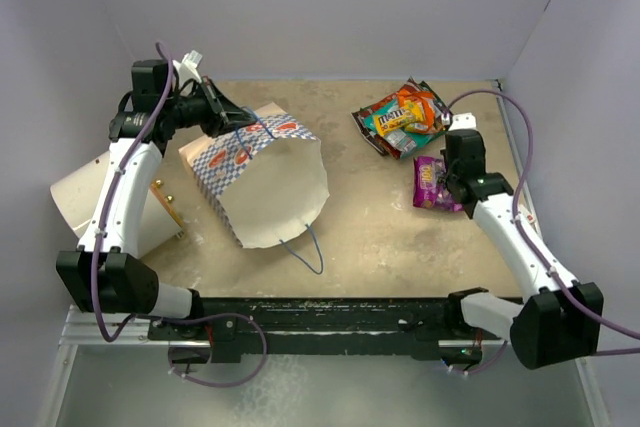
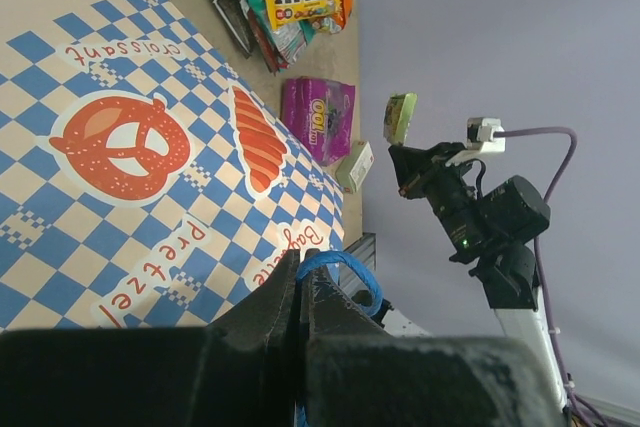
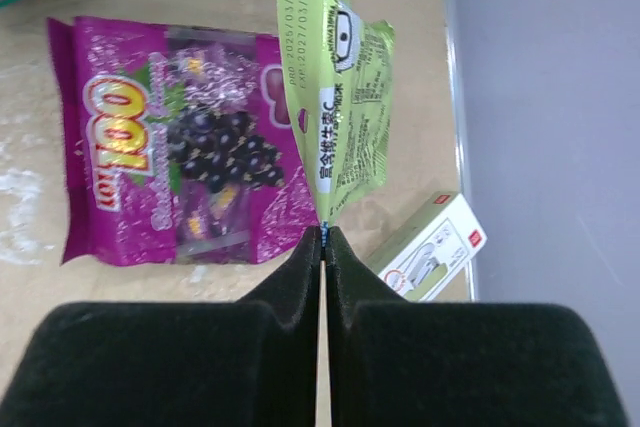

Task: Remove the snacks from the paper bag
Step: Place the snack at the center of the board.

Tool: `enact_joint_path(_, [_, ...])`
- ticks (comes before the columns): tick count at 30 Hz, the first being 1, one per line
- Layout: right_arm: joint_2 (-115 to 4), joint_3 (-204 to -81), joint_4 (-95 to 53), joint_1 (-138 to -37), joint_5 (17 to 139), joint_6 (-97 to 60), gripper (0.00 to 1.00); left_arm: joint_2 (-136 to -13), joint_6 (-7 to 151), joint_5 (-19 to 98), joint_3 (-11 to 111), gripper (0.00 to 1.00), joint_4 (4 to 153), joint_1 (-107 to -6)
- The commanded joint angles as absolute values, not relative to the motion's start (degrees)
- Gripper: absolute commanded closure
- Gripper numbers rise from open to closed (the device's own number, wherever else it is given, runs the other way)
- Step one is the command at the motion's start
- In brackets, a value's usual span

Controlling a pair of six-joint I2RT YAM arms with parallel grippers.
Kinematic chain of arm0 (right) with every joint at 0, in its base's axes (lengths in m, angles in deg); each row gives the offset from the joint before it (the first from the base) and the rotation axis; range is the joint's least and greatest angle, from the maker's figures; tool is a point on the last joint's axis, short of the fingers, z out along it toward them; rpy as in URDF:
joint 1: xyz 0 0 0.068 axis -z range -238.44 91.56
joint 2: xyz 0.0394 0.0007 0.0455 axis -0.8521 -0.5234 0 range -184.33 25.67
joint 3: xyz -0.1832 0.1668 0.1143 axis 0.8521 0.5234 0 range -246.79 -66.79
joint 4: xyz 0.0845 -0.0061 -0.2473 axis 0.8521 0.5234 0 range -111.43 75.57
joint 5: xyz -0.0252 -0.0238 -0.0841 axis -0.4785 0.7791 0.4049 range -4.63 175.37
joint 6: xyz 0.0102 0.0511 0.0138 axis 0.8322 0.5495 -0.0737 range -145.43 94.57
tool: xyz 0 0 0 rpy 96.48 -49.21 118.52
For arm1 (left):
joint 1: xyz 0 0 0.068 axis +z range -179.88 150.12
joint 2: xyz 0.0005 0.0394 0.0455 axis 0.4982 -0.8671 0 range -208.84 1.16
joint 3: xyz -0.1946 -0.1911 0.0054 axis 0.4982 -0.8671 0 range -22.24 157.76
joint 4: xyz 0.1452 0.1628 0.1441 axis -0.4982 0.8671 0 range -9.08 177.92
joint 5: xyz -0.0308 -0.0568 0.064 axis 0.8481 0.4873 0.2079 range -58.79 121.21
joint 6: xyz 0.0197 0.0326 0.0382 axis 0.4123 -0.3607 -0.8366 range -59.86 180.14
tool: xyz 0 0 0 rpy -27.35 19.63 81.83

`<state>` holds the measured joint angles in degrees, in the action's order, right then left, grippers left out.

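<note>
Right of the paper bag (image 1: 265, 177), our right gripper (image 3: 325, 237) pinches a green packet (image 3: 345, 117) by its thin seam above the purple packet (image 3: 170, 177); we fear it slipping out. At the bag's far end, our left gripper (image 2: 302, 287) has its jaws pressed together on the blue handle, which could tear the paper.

Tan table (image 1: 400, 247); pale lavender walls (image 1: 330, 7)

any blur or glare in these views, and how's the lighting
Top external: soft even light, faint shadow beside the paper bag. Left wrist: bag print crisp, left tool dark and blurred. Right wrist: foil glints on the purple packet, green packet text readable, right tool soft-edged.
</note>
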<state>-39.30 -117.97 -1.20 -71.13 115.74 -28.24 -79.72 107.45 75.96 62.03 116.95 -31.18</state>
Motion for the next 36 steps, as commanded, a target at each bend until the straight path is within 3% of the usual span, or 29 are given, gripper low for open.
enact_joint_path(1, [-43.3,-122.9,1.5,-68.9,116.4,-32.8,1.00,-79.2,105.9,77.6,64.8,1.00,116.1,-32.0])
enact_joint_path(18, [-56.0,-128.6,6.0,-68.7,106.5,-33.1,1.00,-80.9,106.2,78.5,66.6,1.00,114.8,-33.5])
enact_joint_path(20, [-56.3,-129.4,6.9,-68.7,103.9,-32.6,0.91,-80.9,106.4,78.7,66.5,1.00,114.6,-33.5])
enact_joint_path(24, [-54.9,-130.8,9.4,-68.7,97.5,-32.6,0.57,-81.1,106.7,78.9,66.8,1.00,113.9,-33.5])
enact_joint_path(27, [-50.9,-131.3,9.9,-68.7,94.8,-32.0,0.37,-81.7,107.2,79.6,67.5,1.00,113.5,-33.5])
enact_joint_path(31, [-45.8,-131.7,6.7,-68.7,94.5,-34.6,0.26,-82.5,107.6,79.9,68.4,1.00,113.8,-33.5])
enact_joint_path(36, [-44.0,-134.6,6.0,-68.7,95.6,-34.6,0.25,-82.4,109.6,79.6,68.4,1.00,113.0,-33.5])
